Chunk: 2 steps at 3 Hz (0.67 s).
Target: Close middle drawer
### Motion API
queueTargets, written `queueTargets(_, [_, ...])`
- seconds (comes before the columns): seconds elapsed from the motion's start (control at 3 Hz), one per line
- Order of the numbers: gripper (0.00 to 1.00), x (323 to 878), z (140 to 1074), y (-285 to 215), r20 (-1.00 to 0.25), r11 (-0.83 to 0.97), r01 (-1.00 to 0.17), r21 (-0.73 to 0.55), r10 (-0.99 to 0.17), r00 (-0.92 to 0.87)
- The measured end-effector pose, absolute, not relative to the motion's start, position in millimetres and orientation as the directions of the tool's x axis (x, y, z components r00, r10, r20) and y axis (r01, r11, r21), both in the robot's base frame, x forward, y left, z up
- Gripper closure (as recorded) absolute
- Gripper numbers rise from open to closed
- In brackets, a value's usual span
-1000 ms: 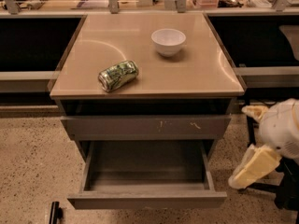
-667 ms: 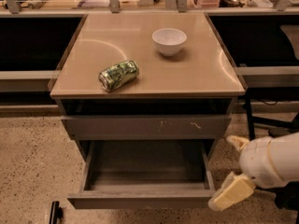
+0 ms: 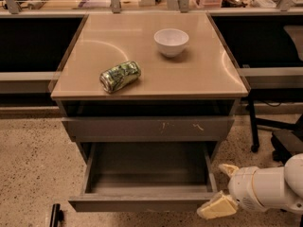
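Middle drawer (image 3: 142, 204) is seen pulled well out from the cabinet, low in the view, with its plain grey front facing the camera and its thin side walls running back under the drawer above. Just beside the right end of that front, the gripper (image 3: 222, 189) is placed, down near the floor. Its two pale yellow fingers (image 3: 217, 207) are spread apart, one above the other, and nothing is held between them. The lower finger is laid against or just in front of the drawer's right front corner; whether contact is made cannot be told. The upper finger is set beside the drawer's right wall. The white arm (image 3: 272, 187) is brought in from the right edge, roughly level, with the wrist turned toward the drawer.

Above the open drawer, a larger grey drawer front (image 3: 147, 128) with pale scratch marks is found shut. On the tan tabletop (image 3: 199, 74) a crushed green can (image 3: 120, 76) is laid on its side near the front left, and a white bowl (image 3: 171, 41) is stood upright further back, well apart from it.
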<state>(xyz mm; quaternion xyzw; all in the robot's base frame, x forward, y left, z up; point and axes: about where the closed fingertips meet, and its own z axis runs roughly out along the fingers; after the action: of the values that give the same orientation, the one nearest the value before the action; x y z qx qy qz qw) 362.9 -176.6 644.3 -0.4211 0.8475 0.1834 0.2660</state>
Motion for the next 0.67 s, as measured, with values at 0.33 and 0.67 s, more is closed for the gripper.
queueTargets(0.33, [0.41, 363.5, 645.3, -176.7, -0.606, 0.578, -0.812, 0.084, -0.617, -0.502])
queueTargets(0.67, [0.64, 363.5, 645.3, -176.7, -0.606, 0.578, -0.812, 0.084, -0.617, -0.502])
